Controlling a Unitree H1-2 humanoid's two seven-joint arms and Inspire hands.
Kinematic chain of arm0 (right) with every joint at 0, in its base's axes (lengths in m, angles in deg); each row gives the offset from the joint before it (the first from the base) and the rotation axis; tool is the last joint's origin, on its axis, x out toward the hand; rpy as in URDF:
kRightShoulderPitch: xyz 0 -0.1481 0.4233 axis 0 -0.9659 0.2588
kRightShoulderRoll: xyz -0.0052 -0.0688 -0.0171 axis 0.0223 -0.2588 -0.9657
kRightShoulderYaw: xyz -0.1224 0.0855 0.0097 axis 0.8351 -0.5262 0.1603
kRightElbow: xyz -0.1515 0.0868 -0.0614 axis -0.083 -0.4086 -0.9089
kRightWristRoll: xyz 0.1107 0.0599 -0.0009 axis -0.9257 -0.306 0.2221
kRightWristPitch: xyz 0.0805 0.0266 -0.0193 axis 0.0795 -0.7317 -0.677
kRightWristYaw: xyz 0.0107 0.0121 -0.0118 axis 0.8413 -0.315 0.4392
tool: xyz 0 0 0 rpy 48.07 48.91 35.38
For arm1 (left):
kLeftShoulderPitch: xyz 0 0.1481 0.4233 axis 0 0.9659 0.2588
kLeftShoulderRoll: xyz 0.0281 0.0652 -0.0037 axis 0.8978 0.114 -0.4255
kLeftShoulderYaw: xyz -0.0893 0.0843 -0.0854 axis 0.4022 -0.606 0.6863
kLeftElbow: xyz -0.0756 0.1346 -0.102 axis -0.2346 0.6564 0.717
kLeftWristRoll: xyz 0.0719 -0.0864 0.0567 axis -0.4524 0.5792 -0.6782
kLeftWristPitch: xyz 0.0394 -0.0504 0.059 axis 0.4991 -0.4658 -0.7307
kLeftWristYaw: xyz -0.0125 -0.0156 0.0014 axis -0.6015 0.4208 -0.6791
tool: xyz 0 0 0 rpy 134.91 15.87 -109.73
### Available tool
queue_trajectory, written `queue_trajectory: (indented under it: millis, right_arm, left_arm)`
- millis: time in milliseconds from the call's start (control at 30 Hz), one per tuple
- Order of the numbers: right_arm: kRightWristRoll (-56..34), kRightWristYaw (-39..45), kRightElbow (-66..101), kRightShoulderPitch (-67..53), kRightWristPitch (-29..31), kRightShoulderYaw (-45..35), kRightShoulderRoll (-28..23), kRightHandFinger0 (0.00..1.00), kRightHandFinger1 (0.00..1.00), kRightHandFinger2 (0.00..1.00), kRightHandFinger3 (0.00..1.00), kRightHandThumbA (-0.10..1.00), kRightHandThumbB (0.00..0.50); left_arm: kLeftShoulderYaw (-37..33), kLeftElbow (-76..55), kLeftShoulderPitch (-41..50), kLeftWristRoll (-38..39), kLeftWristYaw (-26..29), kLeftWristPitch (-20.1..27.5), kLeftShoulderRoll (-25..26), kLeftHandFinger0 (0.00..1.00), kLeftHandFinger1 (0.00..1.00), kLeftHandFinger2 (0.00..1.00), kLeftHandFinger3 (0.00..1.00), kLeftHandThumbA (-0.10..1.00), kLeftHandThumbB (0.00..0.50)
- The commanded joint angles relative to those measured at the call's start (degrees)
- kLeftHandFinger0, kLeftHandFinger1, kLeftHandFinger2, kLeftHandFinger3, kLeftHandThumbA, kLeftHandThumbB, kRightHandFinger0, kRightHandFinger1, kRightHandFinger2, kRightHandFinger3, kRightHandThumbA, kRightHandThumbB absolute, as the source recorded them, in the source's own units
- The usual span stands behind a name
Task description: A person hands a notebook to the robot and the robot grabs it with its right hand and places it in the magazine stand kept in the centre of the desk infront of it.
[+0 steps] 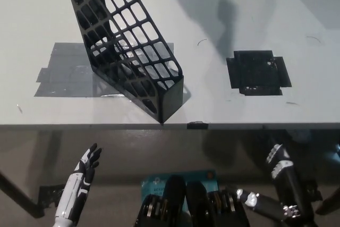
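Observation:
The black mesh magazine stand stands on the white desk, left of centre, its low front corner near the desk's front edge. It looks empty inside. No notebook and no person are in view; only a shadow falls across the desk at the top. My white left hand hangs below the desk edge at the lower left, fingers apart and holding nothing. My black right hand sits low at the lower right, also below the desk edge, dark against the floor.
A grey tape patch lies under and left of the stand. A black square patch is stuck on the desk to the right. The desk's front edge runs across the picture above both hands.

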Motion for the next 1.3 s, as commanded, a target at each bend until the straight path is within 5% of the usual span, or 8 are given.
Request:
queue_trajectory:
  millis: [0,200,500,733,1267]
  right_arm:
    - [2.58,-3.45,5.15,3.40,5.15,-2.80,1.17,1.00,1.00,1.00,1.00,1.00,0.266]
    - [0.03,-3.74,6.18,8.97,1.87,-5.63,1.20,1.00,1.00,1.00,1.00,1.00,0.220]
    - [0.52,-5.00,3.99,19.55,-3.71,-9.11,0.29,1.00,1.00,1.00,1.00,1.00,0.226]
    - [0.01,-5.07,-1.17,26.10,-7.24,-9.60,0.42,1.00,1.00,1.00,1.00,1.00,0.302]
    - [2.36,-6.01,-16.70,39.81,-6.40,-7.63,0.84,1.00,1.00,1.00,1.00,1.00,0.368]
  left_arm:
    - [0.20,-0.20,-1.31,-0.41,0.21,3.10,1.11,1.00,1.00,1.00,1.00,1.00,0.500]
    - [0.41,-0.74,-1.26,0.45,0.02,3.10,0.95,1.00,1.00,1.00,1.00,1.00,0.500]
    - [0.09,-0.97,-1.80,0.19,-0.33,3.10,0.76,1.00,1.00,1.00,1.00,1.00,0.500]
    - [-0.11,-0.72,-2.19,0.26,-0.82,3.10,0.48,1.00,1.00,1.00,1.00,1.00,0.500]
    - [-0.59,-0.82,-2.58,0.41,-0.81,3.10,0.75,1.00,1.00,1.00,1.00,1.00,0.500]
